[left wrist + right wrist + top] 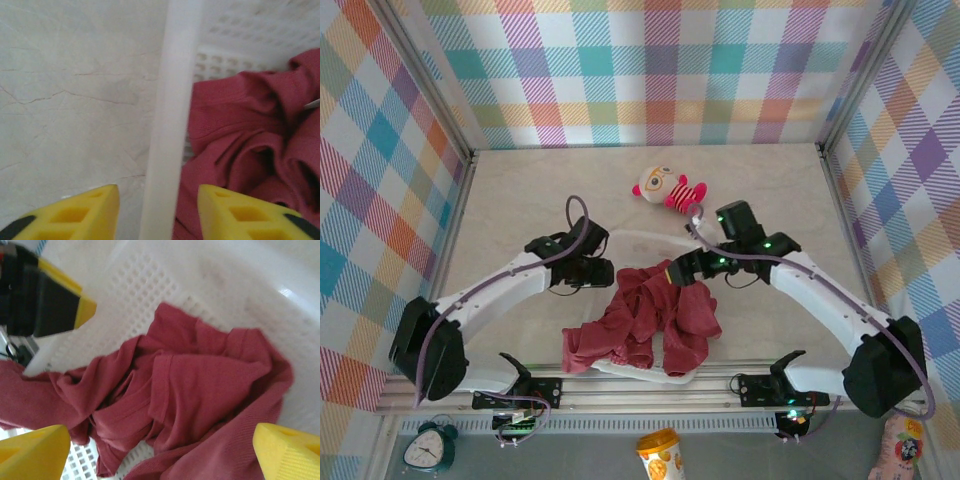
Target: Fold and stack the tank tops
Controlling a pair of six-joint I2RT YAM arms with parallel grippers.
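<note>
Across the pale table (520, 200), nothing folded yet; judged the very start of the task. In the middle, close to the arms' bases, a white perforated basket (638, 374); inside it the two maroon tank tops (642, 318), crumpled into one tangled heap, one end hanging out over the rim on the left side; hard to tell where one top stops and the other begins. Left gripper (159, 200) low at the basket's left wall, yellow fingers apart and astride the white rim, a gap showing on each side of it, so not clamped; cloth just beside the inner finger. Right gripper (160, 455) hanging over the heap, fingers spread wide, nothing held between them. Beyond the basket and well apart from it, a small striped plush doll (670, 188); no part of the job.

Step in hand, as judged: getting one top out of the basket. To do it well: steady the basket by the rim with the left, keeping cloth out of that pinch; bring the right down on a single raised fold or hem, not the thick knot in the middle; pinch one layer only; lift slowly, watching for the second top dragging along; release and re-pick if both rise; spread the garment flat on open table before any fold.
</note>
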